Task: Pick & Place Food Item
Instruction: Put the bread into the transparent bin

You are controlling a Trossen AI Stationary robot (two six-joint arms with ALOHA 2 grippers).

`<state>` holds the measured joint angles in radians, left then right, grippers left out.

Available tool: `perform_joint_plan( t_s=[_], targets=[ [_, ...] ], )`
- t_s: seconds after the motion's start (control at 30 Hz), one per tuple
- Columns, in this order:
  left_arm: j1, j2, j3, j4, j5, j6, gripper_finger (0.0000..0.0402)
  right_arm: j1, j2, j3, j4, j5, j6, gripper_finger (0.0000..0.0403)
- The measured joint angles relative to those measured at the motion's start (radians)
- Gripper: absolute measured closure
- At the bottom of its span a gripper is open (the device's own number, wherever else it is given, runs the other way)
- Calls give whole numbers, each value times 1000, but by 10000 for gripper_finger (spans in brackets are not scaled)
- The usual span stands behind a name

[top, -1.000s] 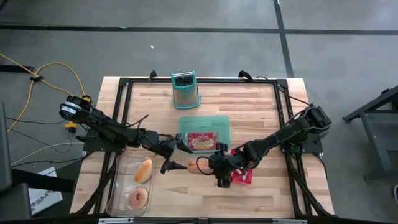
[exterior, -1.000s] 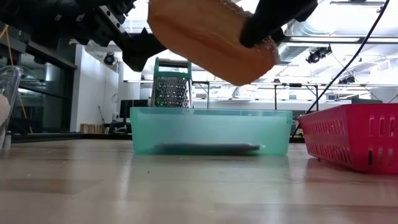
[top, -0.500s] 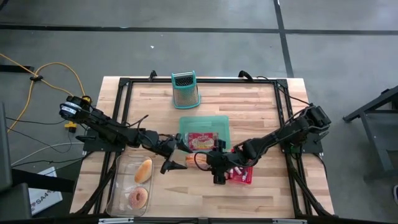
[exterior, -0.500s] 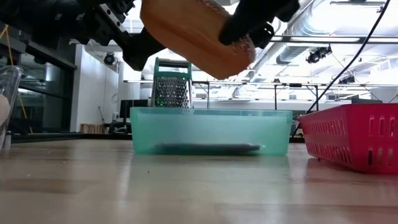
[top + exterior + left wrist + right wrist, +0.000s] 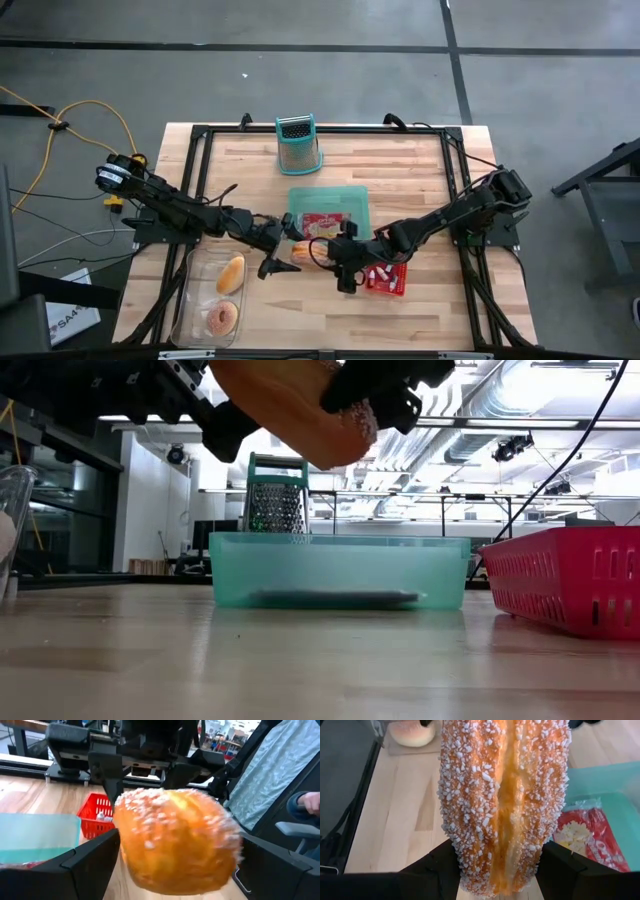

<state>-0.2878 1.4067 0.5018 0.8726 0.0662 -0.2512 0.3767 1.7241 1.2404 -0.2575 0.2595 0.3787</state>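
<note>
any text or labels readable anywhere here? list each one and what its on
"SA4": partial print on the white box on the floor left of the table; the rest is cut off.
Red packet in the teal bin: printed, too small to read.
Small bottles in the red basket: print unreadable.
Grater, sugared pastry: no text.

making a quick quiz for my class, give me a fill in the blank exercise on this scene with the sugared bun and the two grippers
1. The sugared bun is held by the ____ gripper.
2. The left gripper waits with its fingers ____ beside the bun.
3. The metal grater stands at the far edge of the table, beyond the ____ bin.
4. The clear tray on the left holds a doughnut and a ____.

Missing words: right; open; teal; bun
</note>
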Motion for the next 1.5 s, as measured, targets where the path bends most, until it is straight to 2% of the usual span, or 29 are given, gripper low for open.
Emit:
perform_joint_plan(
  t_s=[0.2, 0.7, 1.17, 1.33, 1.5],
  targets=[
    [2, 0, 0, -1, -46, 1, 34, 0, 0, 0, 47, 0, -36, 200],
    [-2, 0, 0, 15, -42, 14, 38, 0, 0, 0, 64, 0, -43, 200],
    [-5, 0, 0, 15, -37, 18, 170, 0, 0, 0, 63, -1, -41, 200],
    [-5, 0, 0, 15, -37, 16, 194, 0, 0, 0, 63, -2, -38, 200],
    [-5, 0, 0, 15, -37, 14, 197, 0, 0, 0, 68, -3, -36, 200]
  ],
)
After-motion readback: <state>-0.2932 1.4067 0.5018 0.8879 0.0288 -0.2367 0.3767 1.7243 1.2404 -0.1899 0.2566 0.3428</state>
